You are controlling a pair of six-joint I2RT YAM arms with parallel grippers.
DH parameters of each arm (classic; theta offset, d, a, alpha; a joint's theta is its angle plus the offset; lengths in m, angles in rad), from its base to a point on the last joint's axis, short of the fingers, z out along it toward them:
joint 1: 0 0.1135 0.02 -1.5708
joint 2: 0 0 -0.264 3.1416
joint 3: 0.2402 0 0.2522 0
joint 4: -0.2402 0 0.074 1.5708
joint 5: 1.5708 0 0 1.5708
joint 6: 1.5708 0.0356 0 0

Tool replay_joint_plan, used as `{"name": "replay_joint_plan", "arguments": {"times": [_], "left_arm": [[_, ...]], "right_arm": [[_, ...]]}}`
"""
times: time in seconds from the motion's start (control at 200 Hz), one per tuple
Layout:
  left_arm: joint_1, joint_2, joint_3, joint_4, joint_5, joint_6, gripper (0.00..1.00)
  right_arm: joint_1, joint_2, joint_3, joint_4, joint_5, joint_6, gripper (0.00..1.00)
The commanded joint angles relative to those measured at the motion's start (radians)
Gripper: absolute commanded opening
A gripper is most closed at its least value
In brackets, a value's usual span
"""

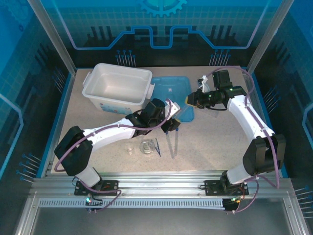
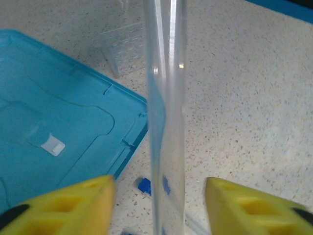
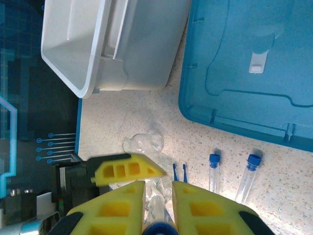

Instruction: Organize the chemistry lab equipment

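Yellow-padded right gripper (image 3: 159, 185): clamped on one capped tube (image 2: 166, 98), above the middle of the table (image 1: 220, 147); I judge a handover.
Left gripper (image 2: 159, 186): jaws apart beside that tube, not touching.
Loose items: flask (image 1: 145, 147), tweezers (image 1: 157, 147), two more tubes (image 3: 213, 171) at 6 o'clock.
Bin (image 1: 115, 100): open at 10 o'clock, probably their destination.
Writing: bin sticker (image 1: 115, 108) unreadable.

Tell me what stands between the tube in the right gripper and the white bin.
The left gripper stands open around the tube that the right gripper is shut on, its wrist close beside the white bin's near right corner. The blue lid lies flat between them, probably low enough to pass over.
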Motion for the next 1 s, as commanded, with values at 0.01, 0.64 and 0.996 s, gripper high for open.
{"name": "replay_joint_plan", "arguments": {"times": [0.01, 0.64, 0.996], "left_arm": [[0.002, -0.041, 0.024, 0.005, -0.047, -0.046, 0.69], [0.139, -0.063, 0.103, -0.142, 0.02, -0.383, 0.99], [0.152, -0.072, 0.074, -0.172, 0.016, -0.399, 0.99]], "right_arm": [[-0.026, -0.051, 0.014, -0.034, 0.038, -0.009, 0.05], [0.082, -0.065, 0.052, 0.093, 0.904, -0.049, 0.04], [0.139, 0.1, 0.092, 0.299, 1.223, -0.154, 0.06]]}}
